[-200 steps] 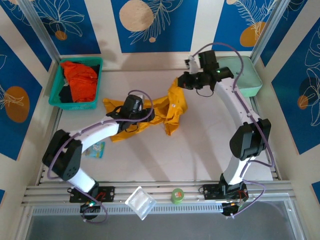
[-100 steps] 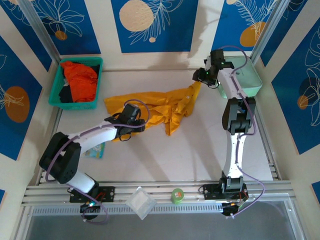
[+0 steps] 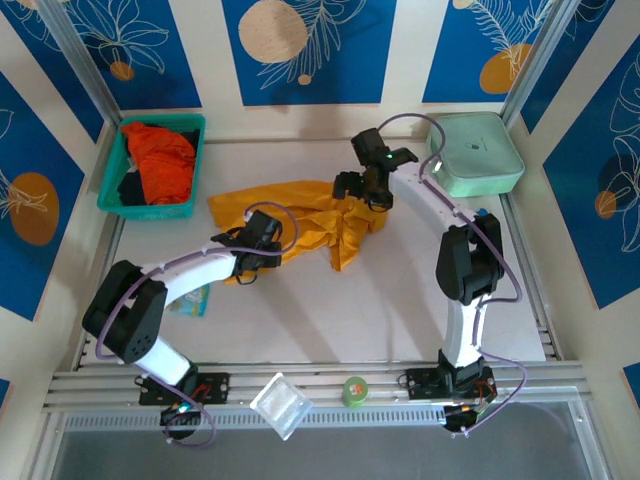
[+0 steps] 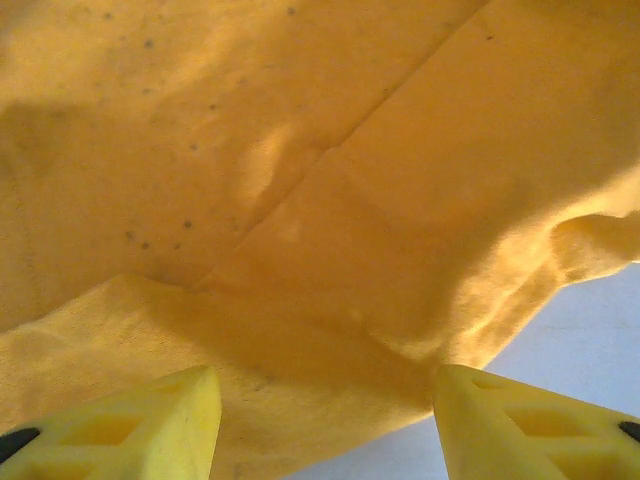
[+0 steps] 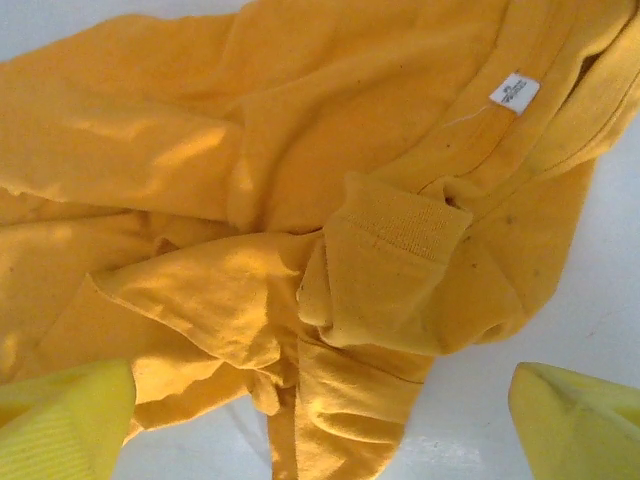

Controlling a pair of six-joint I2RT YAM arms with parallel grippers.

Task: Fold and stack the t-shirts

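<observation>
At upper left the teal basket (image 3: 150, 211) holds the red-orange t-shirt (image 3: 162, 160), the mustard t-shirt (image 3: 310, 208) lies rumpled at centre frame, and the left gripper (image 4: 325, 388) and right gripper (image 5: 320, 385) both hover over it, fingers apart.

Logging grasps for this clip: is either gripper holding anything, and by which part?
Nothing held: left gripper and right gripper both stand open at the yellow shirt.

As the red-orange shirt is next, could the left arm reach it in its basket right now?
Probably yes: the red-orange shirt lies uppermost in the open-topped teal basket, with nothing between it and the left hand.
</observation>
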